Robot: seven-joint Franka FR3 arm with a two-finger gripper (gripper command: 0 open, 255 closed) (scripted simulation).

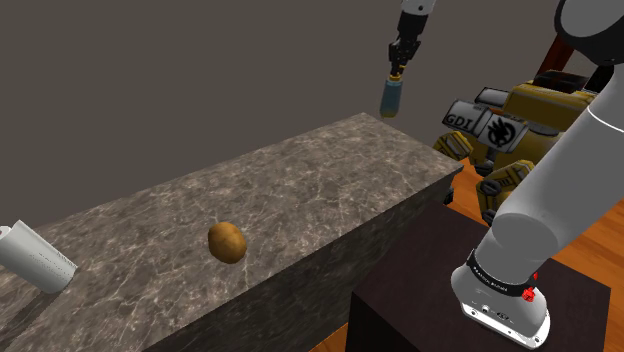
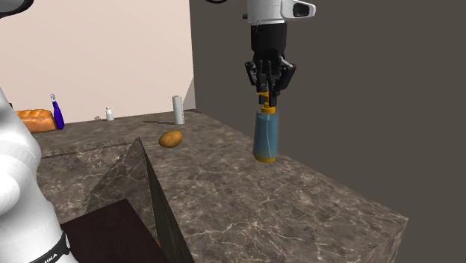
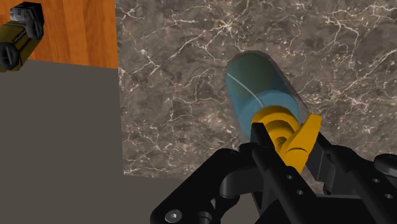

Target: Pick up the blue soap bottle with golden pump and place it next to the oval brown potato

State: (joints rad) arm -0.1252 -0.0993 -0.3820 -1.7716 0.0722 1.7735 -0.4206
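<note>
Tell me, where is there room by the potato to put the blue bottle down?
Lots of room. The marbled counter is bare from the potato all the way to the end below the blue bottle held in the gripper. It is bare too between the potato and the white cylinder. Nowhere near the potato looks crowded.

Open stretch: the desk top lies bare between the potato and the bottle, which hangs from the pincer clear of the surface.
Around the potato: bare stone on every side, nothing touching it.
Lower left of the shoulder view: a white cylinder lies well apart from the potato.
Far side: a grey wall closes off the desk's long edge.
Right of the shoulder view: a yellow machine stands beyond the desk's end.
</note>
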